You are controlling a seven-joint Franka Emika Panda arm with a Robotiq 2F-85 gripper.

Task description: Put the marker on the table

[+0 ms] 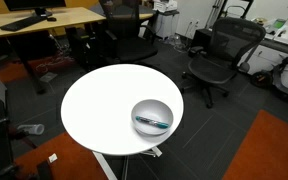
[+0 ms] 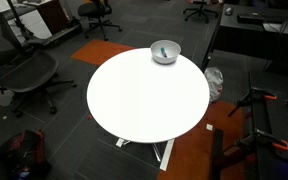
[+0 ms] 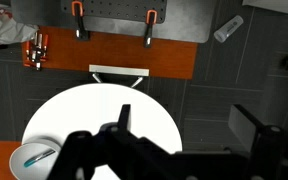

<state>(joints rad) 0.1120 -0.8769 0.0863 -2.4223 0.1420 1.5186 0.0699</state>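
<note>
The thin, dark teal marker [image 1: 152, 122] is seen lying inside the round grey bowl [image 1: 136, 108], on the round white table [image 1: 99, 105]. The black gripper [image 3: 185, 118] is held wide and empty, high above. The bowl could be shoved or tipped if its rim is clipped.

Office, black swivel chairs [image 1: 219, 55], wooden desk [image 1: 44, 18], grey and orange carpet tiles [image 1: 269, 150]

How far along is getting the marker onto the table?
Nothing done yet: the marker lies in the grey bowl near the edge of the table. In hand: nothing; the wrist view shows the gripper open and empty, high above the table. Left: reach into the bowl, grasp the marker, set it on the tabletop.
</note>
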